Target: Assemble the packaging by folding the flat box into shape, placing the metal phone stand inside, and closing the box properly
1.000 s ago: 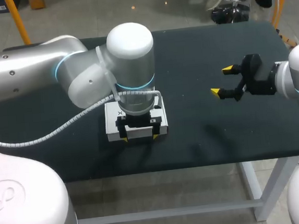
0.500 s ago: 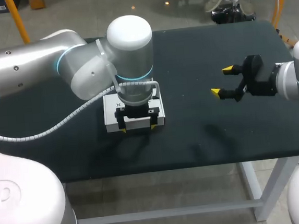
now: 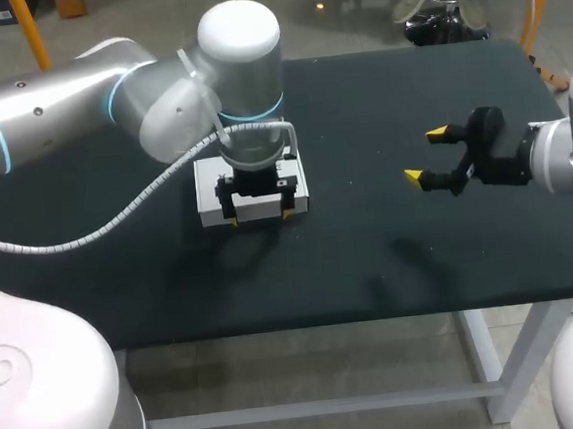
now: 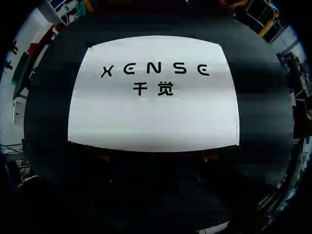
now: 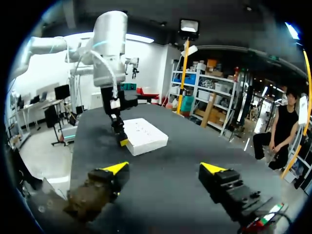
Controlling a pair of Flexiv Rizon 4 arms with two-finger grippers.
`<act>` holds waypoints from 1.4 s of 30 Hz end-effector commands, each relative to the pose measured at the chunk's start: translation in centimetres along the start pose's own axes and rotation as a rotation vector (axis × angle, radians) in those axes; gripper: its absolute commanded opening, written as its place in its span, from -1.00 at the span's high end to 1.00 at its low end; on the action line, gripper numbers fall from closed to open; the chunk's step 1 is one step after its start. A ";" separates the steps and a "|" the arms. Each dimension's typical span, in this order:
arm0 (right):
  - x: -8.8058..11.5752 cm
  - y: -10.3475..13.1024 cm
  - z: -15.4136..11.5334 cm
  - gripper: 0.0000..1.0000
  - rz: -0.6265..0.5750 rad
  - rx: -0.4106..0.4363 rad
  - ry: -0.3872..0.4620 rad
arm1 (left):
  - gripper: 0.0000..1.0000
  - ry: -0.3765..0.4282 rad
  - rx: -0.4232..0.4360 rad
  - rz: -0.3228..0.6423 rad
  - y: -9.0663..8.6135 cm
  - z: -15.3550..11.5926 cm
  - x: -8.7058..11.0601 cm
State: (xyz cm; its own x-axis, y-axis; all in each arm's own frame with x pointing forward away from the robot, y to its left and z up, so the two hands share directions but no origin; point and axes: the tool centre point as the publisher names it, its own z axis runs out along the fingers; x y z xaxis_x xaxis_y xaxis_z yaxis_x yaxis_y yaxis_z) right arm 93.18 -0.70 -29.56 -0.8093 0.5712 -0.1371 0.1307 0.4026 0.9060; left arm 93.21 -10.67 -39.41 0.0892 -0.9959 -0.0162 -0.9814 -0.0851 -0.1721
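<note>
The left gripper (image 3: 259,217) hangs straight down over the near edge of the box (image 3: 208,191), fingers spread fairly wide, their yellow tips against the front face and well inside its two ends, so they are not clamped on it. A second ago that gripper stood nearer the table's (image 3: 390,246) front edge; it has drawn away toward the far side, and the box has gone with it, keeping the same place under the fingers. The left arm (image 3: 76,102) has swung back with it. The right gripper (image 3: 426,154) has not stirred; it hovers above the table, well apart to the right, its fingers wide with nothing between them.

The box is white and folded into shape, lying flat on the dark table left of the middle. From the left wrist its broad top (image 4: 153,117) shows whole and closed, printed side up; what it holds cannot be seen. From the right wrist the box (image 5: 146,135) lies ahead of the spread right gripper (image 5: 164,168), with the left gripper (image 5: 122,139) at its edge.
</note>
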 end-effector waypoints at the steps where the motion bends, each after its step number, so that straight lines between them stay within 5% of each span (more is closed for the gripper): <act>1: 0.0 -0.2 -0.2 -1.00 -0.001 -0.016 0.001 | -1.00 -0.009 -0.036 0.000 -2.5 0.6 0.3; 24: 0.0 -0.2 -0.2 -1.00 -0.001 -0.016 0.001 | -1.00 -0.034 -0.053 0.002 -15.0 3.1 -0.3; 42: 0.0 -0.2 -0.2 -1.00 -0.001 -0.016 0.001 | -1.00 -0.001 -0.038 0.006 -22.3 3.6 -1.6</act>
State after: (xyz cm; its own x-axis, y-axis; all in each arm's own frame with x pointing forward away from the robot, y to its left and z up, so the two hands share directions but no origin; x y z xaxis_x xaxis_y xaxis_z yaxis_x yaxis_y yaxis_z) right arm 93.14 -0.79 -29.61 -0.8091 0.5715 -0.1368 0.1265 0.3968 0.9092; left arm 114.33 -7.01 -38.64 0.0835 -0.9964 -0.0169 -0.9794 -0.0789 -0.1857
